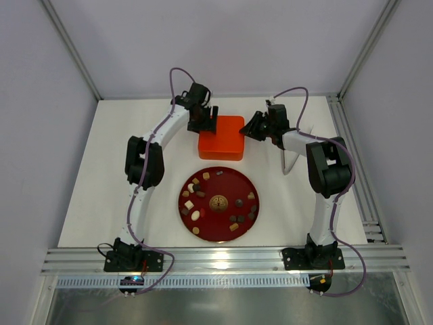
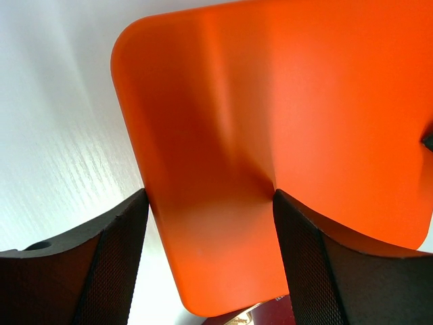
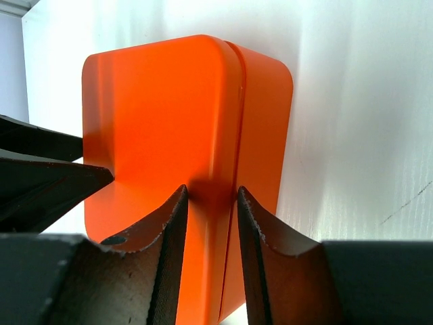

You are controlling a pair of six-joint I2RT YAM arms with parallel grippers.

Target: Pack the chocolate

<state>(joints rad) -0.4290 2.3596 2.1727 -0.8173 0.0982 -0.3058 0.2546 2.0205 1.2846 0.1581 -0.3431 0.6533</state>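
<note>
- The chocolate point(image 1: 195, 215) lies scattered on the dark red plate point(image 1: 233, 183), around its gold emblem point(image 1: 218, 202). None is packed yet.
- The orange box point(image 1: 221, 137) sits just beyond the plate. Its lid seam point(image 3: 237, 135) looks closed, so opening it appears to be the step in hand.
- The left gripper point(image 2: 210, 195) has its jaws spread wide over 1 corner of the box, with both tips against the orange. I cannot tell whether they clamp it.
- The right gripper point(image 3: 211, 191) has its 2 fingers a narrow gap apart at the seam on the opposite side. I cannot tell whether they pinch anything.
- To do this well, 1 gripper should pin the base flat on the tabletop point(image 1: 101, 203) while the other catches only the lid above the seam.
- Lift the lid straight up. A sideways pull could slide the box into the plate and jostle the candies.
</note>
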